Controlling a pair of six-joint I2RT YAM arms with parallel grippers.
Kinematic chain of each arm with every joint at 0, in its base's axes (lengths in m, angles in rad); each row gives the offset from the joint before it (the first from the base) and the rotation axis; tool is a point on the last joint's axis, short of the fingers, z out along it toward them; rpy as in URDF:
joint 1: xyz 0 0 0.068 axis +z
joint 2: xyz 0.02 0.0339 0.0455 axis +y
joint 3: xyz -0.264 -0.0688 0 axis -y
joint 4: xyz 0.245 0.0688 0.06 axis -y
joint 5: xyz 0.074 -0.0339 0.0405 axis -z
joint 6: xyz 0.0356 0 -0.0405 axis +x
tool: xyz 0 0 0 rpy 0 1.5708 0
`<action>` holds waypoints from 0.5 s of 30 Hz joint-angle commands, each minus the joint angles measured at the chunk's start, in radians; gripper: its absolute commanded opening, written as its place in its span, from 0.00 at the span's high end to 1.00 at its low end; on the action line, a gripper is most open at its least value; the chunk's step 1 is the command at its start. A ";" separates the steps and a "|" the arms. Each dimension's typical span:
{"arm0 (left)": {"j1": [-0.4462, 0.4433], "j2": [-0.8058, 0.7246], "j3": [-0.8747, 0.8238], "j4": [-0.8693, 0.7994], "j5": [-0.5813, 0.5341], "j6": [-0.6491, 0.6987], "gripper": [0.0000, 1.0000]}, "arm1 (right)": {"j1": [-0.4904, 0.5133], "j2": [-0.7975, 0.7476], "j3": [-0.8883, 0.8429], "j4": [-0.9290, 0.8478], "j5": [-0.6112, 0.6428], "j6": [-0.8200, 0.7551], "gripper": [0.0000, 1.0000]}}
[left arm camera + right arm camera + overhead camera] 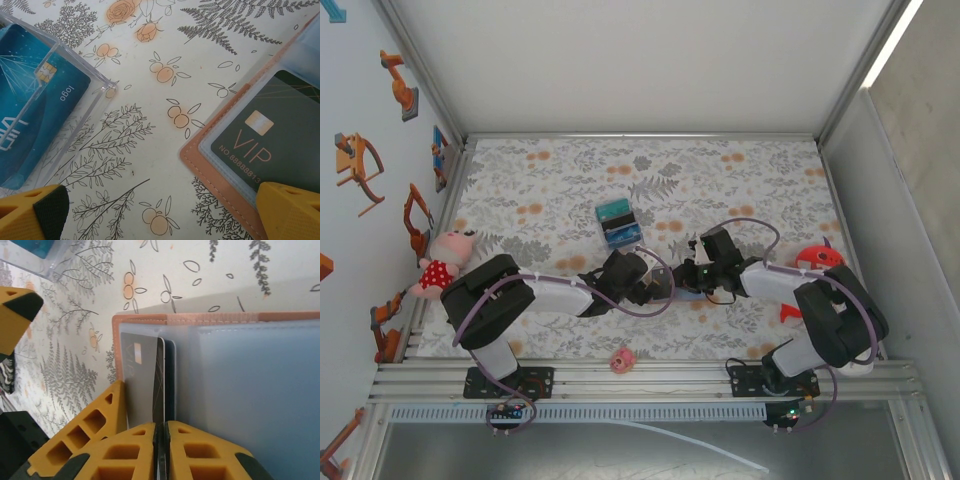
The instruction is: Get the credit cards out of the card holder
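Tightly clenched, the right end effector (161, 427) pinches the edge of the dark VIP card (145, 375), which is tucked in a pale translucent pocket of the card holder (200, 318). A dark blue card (170, 380) sits just behind it in the same pocket. The tan holder lies open on the floral table (165, 50). Nearby, the left end effector (160, 214) hangs released, fingers wide apart above the table between the holder and a clear plastic box (75, 131). A teal card (35, 110) lies inside that box.
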 commanded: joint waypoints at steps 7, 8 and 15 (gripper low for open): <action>-0.002 -0.007 0.028 -0.070 0.006 0.020 0.03 | -0.010 0.017 -0.021 0.099 -0.066 0.026 0.93; -0.003 -0.006 0.029 -0.072 0.005 0.019 0.03 | -0.013 0.021 -0.021 0.100 -0.066 0.027 0.94; -0.003 -0.005 0.029 -0.080 -0.007 0.018 0.03 | -0.053 0.010 -0.036 0.082 -0.046 0.009 0.99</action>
